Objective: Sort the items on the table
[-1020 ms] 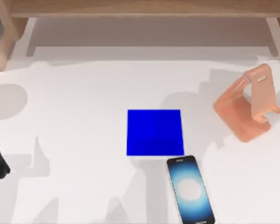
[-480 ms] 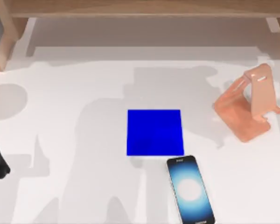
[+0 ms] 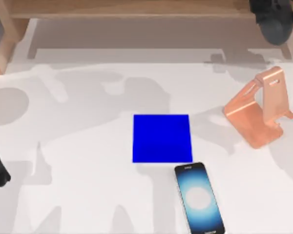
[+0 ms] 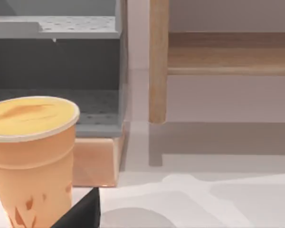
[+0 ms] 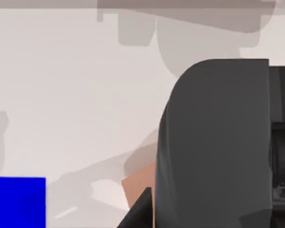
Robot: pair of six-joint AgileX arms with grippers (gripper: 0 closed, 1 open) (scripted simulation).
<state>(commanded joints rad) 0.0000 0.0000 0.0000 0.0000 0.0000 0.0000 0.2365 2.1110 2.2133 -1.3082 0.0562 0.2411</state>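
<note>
Black-framed smartphone with glowing blue-white screen [image 3: 199, 199]: laid flat on white bench [image 3: 78, 146], just beside blue square pad [image 3: 162, 138]. Dark grey oval computer mouse [image 5: 213, 142]: gripped in closed right claw [image 3: 276, 22], raised above copper-pink angled stand [image 3: 261, 107].

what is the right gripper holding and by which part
The dark grey mouse, seemingly: it sits right against the right gripper above the table's far right. Where the fingers clamp it cannot be told.

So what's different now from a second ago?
The right arm's tool has come into the top view at the far right corner, carrying the dark grey mouse, and shadows have shifted across the table. The phone, blue pad and copper stand haven't moved.
</note>
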